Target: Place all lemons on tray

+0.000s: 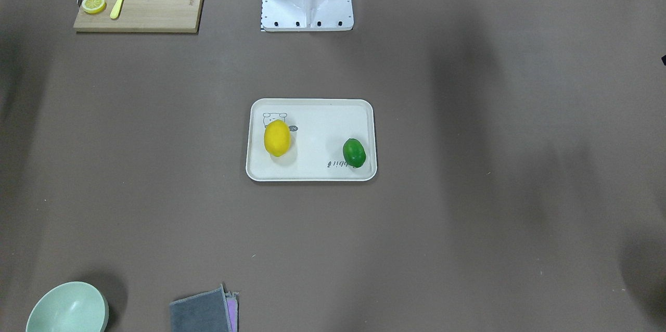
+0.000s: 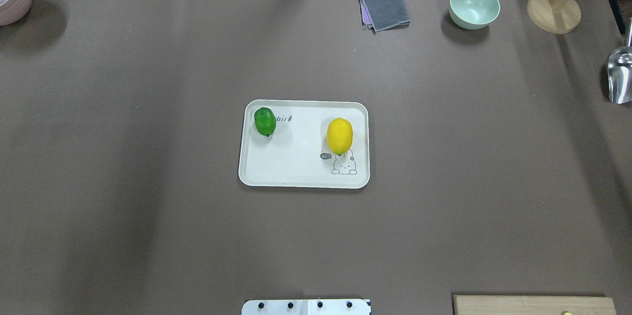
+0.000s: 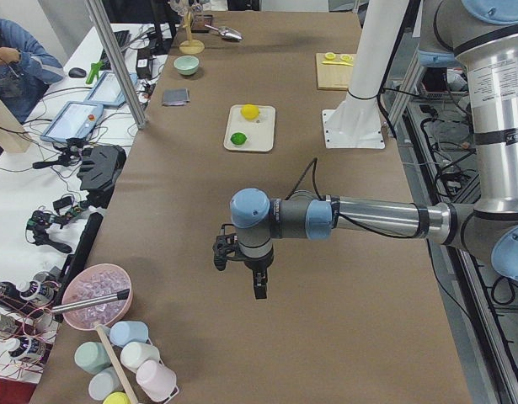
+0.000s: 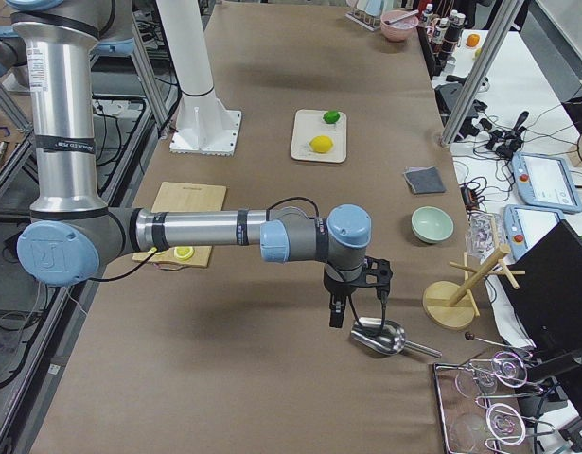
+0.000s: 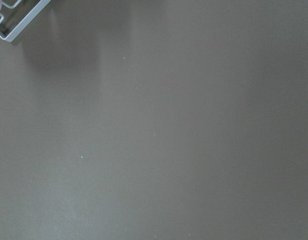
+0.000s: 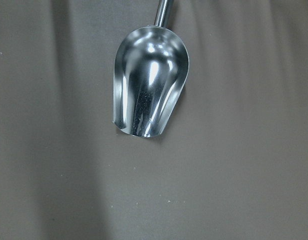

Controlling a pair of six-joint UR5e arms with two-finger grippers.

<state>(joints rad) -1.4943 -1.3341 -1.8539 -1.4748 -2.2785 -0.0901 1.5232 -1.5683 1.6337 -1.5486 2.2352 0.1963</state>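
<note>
Item, lemons, two: you find both lying inside the tray (image 2: pixel 301 172), which sits on the brown worktop (image 2: pixel 148 206). The yellow lemon (image 2: pixel 339 136) rests beside the tray's cartoon drawing, touching its top. The green lemon (image 2: pixel 265 121) rests at the opposite end, by the script lettering, well apart from the yellow one. No whole lemon shows off the tray, so you may judge the placing done, with nothing left to carry. Item, left arm: forearm held level, wrist turned down, the left arm's fingers (image 3: pixel 259 288) pointing at bare worktop well apart from the tray, out past its green-lemon end. Item, right arm: same level reach and downturned wrist, the right arm's fingers (image 4: pixel 335 312) hanging well apart from the tray, out past its yellow-lemon end, over a metal scoop (image 6: pixel 149 82). Finger state, both arms: you cannot tell whether they are spread or pressed together, since only the side views show them.
</note>
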